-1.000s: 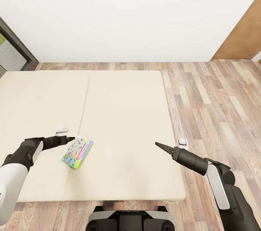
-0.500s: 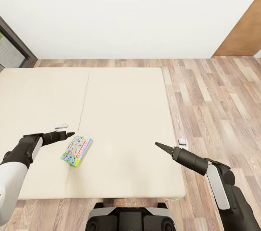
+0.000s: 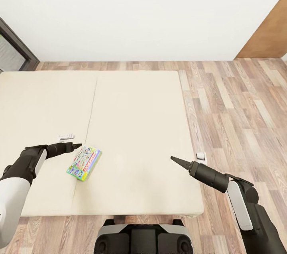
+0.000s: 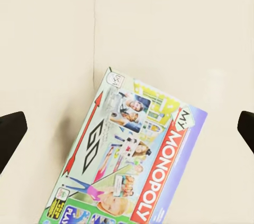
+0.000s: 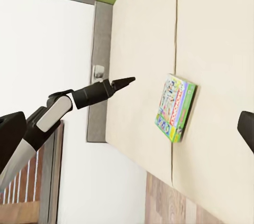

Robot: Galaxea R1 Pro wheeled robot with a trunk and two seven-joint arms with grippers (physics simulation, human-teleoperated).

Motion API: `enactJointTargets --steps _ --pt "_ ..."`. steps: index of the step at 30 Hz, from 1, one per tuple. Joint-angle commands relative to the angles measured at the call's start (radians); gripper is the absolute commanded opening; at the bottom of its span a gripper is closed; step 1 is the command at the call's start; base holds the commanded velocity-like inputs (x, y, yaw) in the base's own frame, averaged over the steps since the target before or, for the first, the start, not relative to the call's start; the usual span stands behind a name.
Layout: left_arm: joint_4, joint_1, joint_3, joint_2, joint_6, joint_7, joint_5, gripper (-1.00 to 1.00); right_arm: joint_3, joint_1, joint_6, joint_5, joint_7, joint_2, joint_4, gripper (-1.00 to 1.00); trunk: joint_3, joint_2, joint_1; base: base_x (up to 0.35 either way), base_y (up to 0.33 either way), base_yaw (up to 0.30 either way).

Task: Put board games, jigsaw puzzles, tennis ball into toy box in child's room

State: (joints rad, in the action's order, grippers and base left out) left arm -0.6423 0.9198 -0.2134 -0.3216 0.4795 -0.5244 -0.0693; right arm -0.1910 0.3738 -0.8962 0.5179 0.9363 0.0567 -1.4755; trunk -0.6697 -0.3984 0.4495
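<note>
Head view: one board game (image 3: 83,157) lies flat on the bed (image 3: 135,126), near its front edge and left of centre, across the mattress seam. The left hand (image 3: 75,147) hangs close above the box's far left corner, not holding it; its opening cannot be read here. The right hand (image 3: 177,161) hovers over the bed's right part, well apart from the box, holding nothing visible; its spread is likewise unreadable. Judged progress: early, this box not yet picked up; toy box and bench toys not in sight.

Left wrist view: cover reads "My Monopoly" (image 4: 132,160), a detail too small to read from the head camera. Dark fingertips (image 4: 10,137) sit wide apart at either edge, box between and beyond them: hand spread open, empty.

Right wrist view: box thickness shows at its side edge (image 5: 177,106); left arm's tip (image 5: 123,82) is near it, apart. This hand's own fingertips (image 5: 10,139) stand wide, empty.
</note>
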Motion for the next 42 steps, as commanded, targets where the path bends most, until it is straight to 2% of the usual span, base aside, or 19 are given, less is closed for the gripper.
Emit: enactJointTargets --steps 1,42 --pt "-0.001 0.001 -0.005 0.001 0.006 -0.008 -0.007 1.00 -0.001 0.001 -0.005 0.001 0.002 0.000 0.000 1.00 -0.003 -0.002 0.000 0.000 0.000 0.000" --pt "0.000 0.001 -0.001 0.004 0.002 0.000 -0.015 1.00 -0.001 0.001 -0.006 0.001 0.002 0.000 0.000 1.00 -0.070 -0.002 0.000 0.000 0.000 0.000"
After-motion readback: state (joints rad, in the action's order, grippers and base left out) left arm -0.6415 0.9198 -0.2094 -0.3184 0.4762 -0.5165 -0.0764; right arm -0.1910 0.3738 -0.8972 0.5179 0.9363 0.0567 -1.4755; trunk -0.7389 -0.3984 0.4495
